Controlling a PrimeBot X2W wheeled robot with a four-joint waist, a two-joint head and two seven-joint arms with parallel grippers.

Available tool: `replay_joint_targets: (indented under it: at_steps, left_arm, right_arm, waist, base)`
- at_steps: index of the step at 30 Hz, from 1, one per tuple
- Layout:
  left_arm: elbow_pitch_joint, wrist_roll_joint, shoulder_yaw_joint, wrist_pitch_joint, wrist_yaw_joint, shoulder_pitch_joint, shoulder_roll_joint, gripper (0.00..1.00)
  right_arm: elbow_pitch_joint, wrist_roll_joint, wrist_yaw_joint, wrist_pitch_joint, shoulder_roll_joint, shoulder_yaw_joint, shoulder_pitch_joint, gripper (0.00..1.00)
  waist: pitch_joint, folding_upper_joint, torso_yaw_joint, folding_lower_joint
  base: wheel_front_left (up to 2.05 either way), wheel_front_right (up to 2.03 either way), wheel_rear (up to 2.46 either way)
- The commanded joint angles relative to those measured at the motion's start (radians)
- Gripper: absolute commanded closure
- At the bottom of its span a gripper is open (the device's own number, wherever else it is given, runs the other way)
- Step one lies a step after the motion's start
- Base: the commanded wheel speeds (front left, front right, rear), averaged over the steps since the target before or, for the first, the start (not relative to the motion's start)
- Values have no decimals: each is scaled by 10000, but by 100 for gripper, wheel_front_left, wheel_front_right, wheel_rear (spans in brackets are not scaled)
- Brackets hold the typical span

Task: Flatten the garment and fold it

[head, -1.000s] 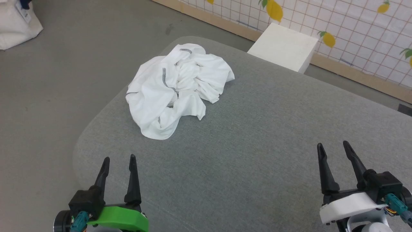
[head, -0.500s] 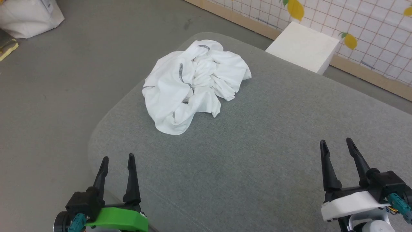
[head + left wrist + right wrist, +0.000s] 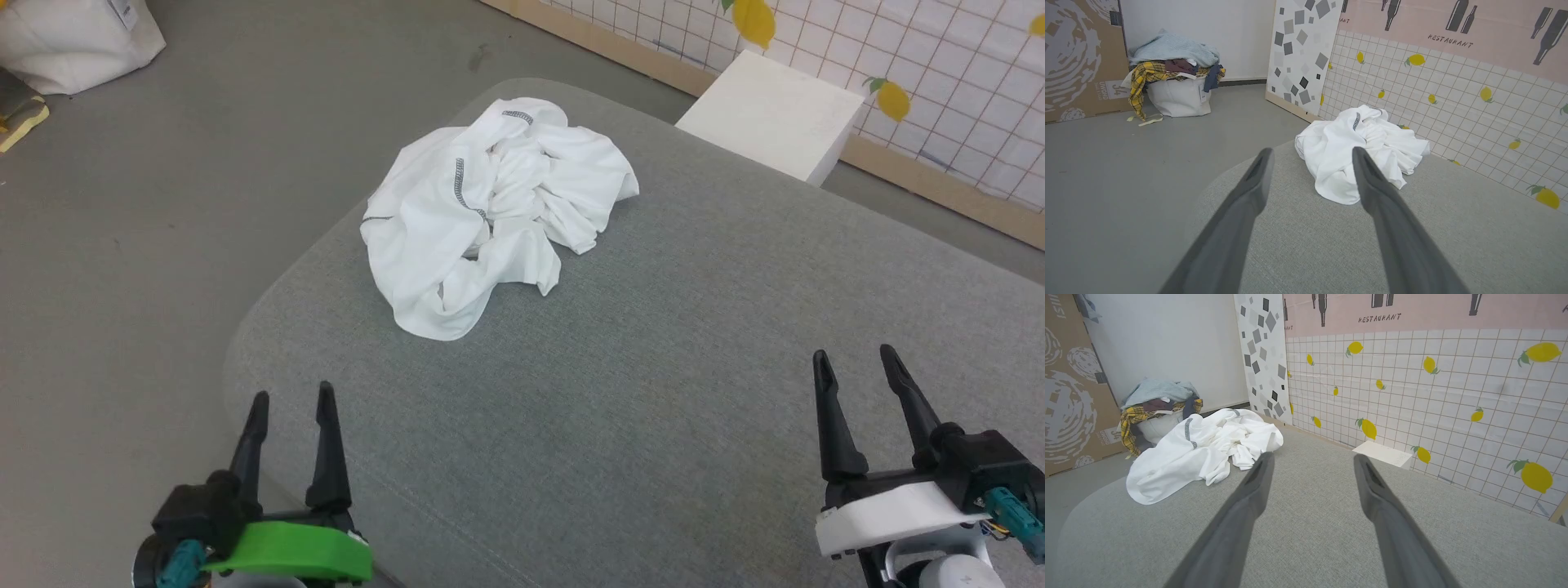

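On grey cushion [image 3: 653, 367], garment [image 3: 490, 212] heaped; folds hide much, perhaps both sleeves.

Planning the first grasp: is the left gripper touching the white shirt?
Apart. The head view shows a broad stretch of bare grey cushion between the left gripper, which is open, and the crumpled shirt.

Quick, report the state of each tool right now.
Left tool: open, holding nothing, short of the crumpled white cotton shirt.
Right tool: open, holding nothing.
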Motion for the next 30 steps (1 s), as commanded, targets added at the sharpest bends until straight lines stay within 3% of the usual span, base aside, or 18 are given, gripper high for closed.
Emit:
replay_joint_targets:
  at_steps: [1,2,4,8,13,18,30]
  left_arm:
    - [-118,-98,79,-45,40,-197,-55,0]
    - [-240,-154,126,-45,-8,-348,-55,0]
    - [-582,-73,92,-45,-639,-1300,52,0]
    - [-744,76,-97,299,-1027,-2951,706,0]
    - [-318,-343,-83,1668,-1241,-5349,1446,0]
    - [1296,-724,-273,2794,-1386,-7545,2418,0]
    - [4121,-1635,-1558,4319,-1448,-9833,3793,0]
  right_arm:
    - [-50,-57,-17,-59,3,-24,-172,0]
    - [-75,-88,-17,-59,3,-37,-189,0]
    - [-274,-341,-17,-2,3,-117,-312,0]
    - [-759,-709,-17,374,3,-34,-604,0]
    - [-1601,-1145,-17,971,3,237,-995,0]
    - [-2675,-1638,-17,1652,-4,618,-1390,0]
    - [-4829,-1843,-17,2956,-677,1042,-1916,0]
  waist:
    - [62,0,-27,0]
    - [117,0,-43,0]
    - [511,0,-76,0]
    - [1140,0,-283,0]
    - [2021,0,-662,0]
    - [3026,0,-1124,0]
    - [5193,0,-2278,0]
  base:
    - [0,0,0]
    - [0,0,0]
    - [0,0,0]
    - [0,0,0]
    - [0,0,0]
    - [0,0,0]
    - [0,0,0]
